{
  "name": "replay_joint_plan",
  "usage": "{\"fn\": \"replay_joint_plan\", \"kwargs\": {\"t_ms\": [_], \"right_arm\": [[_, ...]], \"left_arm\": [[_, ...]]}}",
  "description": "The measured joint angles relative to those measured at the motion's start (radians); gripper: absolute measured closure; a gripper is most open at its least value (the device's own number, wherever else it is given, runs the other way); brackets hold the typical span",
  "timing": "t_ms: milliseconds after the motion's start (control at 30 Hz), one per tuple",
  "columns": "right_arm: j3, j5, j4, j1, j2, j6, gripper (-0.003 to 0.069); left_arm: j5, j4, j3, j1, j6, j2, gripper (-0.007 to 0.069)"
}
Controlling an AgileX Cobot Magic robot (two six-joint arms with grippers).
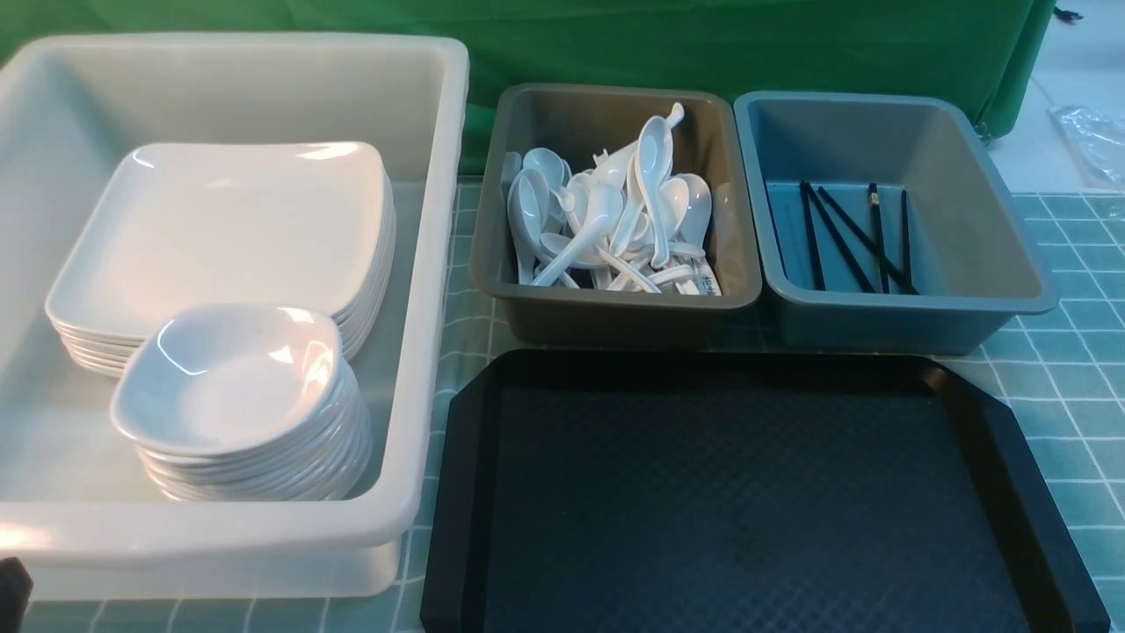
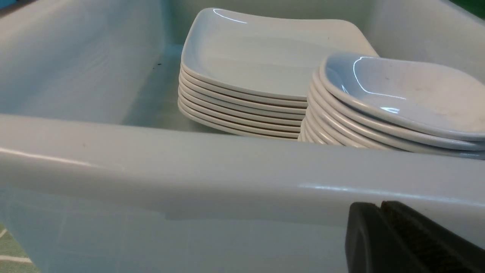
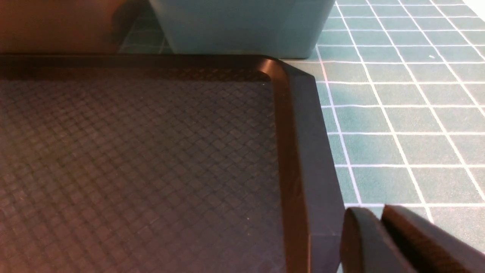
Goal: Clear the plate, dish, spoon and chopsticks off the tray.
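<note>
The black tray [image 1: 747, 492] lies at the front with nothing on it; its corner shows in the right wrist view [image 3: 299, 151]. A plate [image 1: 228, 229] tops a stack in the white bin, next to a stack of small dishes [image 1: 233, 374]; both stacks show in the left wrist view [image 2: 261, 57] [image 2: 409, 94]. Several spoons [image 1: 606, 220] lie piled in the grey-brown bin. Black chopsticks [image 1: 877, 237], one with a gold band, lie in the blue-grey bin. My left gripper [image 2: 380, 206] is shut and empty, outside the white bin's near wall. My right gripper [image 3: 380, 210] is part open and empty, beside the tray's right rim.
The big white bin [image 1: 431, 264] stands left of the tray; its near rim [image 2: 189, 163] fills the left wrist view. The grey-brown bin [image 1: 615, 312] and blue-grey bin [image 1: 967, 176] stand behind the tray. A green checked cloth [image 1: 1072, 369] covers the table.
</note>
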State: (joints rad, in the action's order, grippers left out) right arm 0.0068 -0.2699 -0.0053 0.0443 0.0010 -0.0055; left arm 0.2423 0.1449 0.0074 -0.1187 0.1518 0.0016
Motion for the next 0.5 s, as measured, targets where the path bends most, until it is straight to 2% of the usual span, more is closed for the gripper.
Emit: {"fn": "replay_joint_plan", "kwargs": {"t_ms": [500], "right_arm": [[0.000, 0.000, 0.000, 0.000, 0.000, 0.005, 0.0511]], "left_arm": [[0.000, 0.000, 0.000, 0.000, -0.002, 0.000, 0.0612]]}}
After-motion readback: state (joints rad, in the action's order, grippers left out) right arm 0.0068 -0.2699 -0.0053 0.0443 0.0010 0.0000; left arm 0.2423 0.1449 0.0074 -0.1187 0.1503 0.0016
